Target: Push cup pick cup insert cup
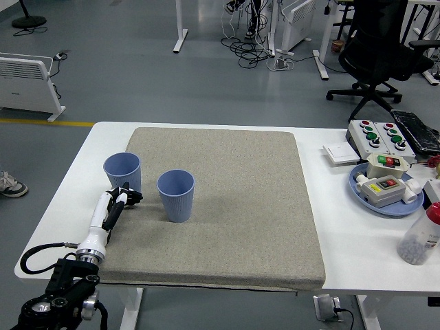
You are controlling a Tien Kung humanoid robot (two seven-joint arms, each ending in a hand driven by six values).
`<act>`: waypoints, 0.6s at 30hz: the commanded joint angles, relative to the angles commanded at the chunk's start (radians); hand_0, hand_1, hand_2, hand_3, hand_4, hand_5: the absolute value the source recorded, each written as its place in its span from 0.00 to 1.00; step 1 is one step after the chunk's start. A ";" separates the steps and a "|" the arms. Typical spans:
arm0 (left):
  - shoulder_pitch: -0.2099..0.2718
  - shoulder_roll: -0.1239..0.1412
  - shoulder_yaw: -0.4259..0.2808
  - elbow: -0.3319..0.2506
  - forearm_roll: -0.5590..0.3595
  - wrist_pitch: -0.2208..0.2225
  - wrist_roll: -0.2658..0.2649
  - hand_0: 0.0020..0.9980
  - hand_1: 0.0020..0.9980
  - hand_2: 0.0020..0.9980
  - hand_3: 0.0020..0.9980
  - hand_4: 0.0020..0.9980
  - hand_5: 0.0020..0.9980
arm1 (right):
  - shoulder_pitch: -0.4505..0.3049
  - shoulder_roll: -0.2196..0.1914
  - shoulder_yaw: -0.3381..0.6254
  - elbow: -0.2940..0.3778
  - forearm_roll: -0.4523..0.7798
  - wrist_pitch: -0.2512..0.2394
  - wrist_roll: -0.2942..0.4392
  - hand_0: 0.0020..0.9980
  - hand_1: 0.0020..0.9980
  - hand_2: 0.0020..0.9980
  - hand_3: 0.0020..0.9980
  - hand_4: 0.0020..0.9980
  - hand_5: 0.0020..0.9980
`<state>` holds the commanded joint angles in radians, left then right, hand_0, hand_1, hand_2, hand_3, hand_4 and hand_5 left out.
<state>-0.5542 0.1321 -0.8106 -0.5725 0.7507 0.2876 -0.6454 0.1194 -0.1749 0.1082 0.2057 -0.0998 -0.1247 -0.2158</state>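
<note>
Two light blue ribbed cups stand upright on the grey mat (pixel 234 206). One cup (pixel 122 172) is at the mat's left edge; the other cup (pixel 176 195) is a little right of it and nearer to me. My left hand (pixel 126 195), white with black fingers, lies low on the mat just in front of the left cup's base, its fingers curled and holding nothing. It looks close to the cup, but contact is not clear. The right arm does not show.
On the white table (pixel 357 240) at the right are a blue plate (pixel 364 189) with a switch box, a button box (pixel 377 136), a white plate (pixel 340 152) and a bottle (pixel 421 235). A black cable (pixel 38 254) loops at the near left corner.
</note>
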 joint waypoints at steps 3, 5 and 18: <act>0.041 0.015 -0.039 -0.065 0.036 0.045 0.000 0.47 0.53 0.50 0.46 0.52 1.00 | -0.002 0.000 -0.001 0.000 0.001 0.000 0.001 0.71 0.63 0.74 0.67 0.29 0.59; 0.080 0.025 -0.080 -0.126 0.059 0.077 0.000 0.47 0.53 0.50 0.46 0.52 1.00 | -0.003 -0.001 -0.002 -0.001 0.003 -0.001 0.001 0.71 0.63 0.74 0.67 0.29 0.59; 0.189 0.160 -0.302 -0.497 0.326 0.163 0.072 0.34 0.50 0.49 0.46 0.72 0.95 | -0.009 -0.002 -0.017 -0.001 0.030 -0.002 0.006 0.71 0.63 0.74 0.67 0.29 0.59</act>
<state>-0.3651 0.2922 -1.1122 -1.0693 1.0772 0.4509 -0.5730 0.1101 -0.1766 0.0915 0.2044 -0.0699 -0.1262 -0.2098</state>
